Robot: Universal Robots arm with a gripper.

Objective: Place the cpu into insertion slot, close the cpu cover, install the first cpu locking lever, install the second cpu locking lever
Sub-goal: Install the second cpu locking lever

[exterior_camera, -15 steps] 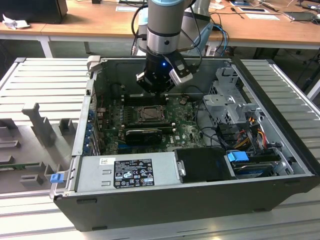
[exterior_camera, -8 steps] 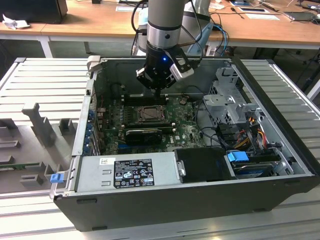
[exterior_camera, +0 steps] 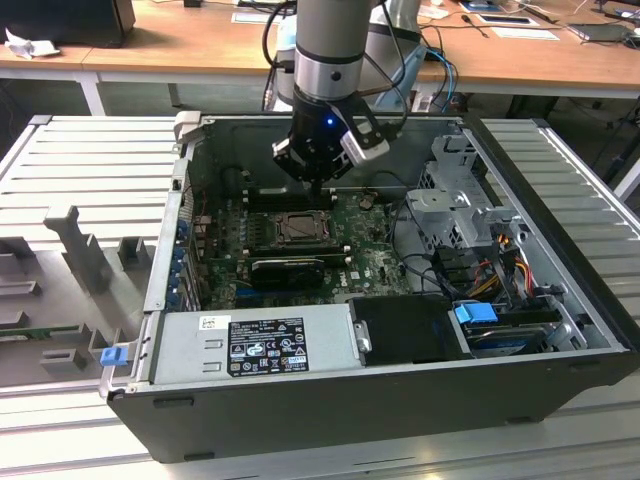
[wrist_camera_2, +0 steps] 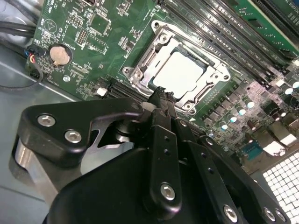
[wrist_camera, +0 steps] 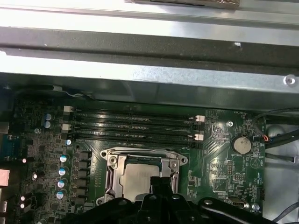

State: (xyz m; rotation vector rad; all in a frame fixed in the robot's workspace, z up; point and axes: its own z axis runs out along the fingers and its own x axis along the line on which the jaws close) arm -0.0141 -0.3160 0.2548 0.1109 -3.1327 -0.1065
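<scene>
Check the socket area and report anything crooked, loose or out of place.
Nothing stands out. In both wrist views the cpu lies flat and square in the insertion slot, with the cpu cover down around it. The gripper hovers at the socket's edge. No part looks bent or loose.

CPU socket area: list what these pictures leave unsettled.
- Cpu near edge: hidden by the gripper in both wrist views.
- Cpu cover latching: too small in the exterior view.
</scene>
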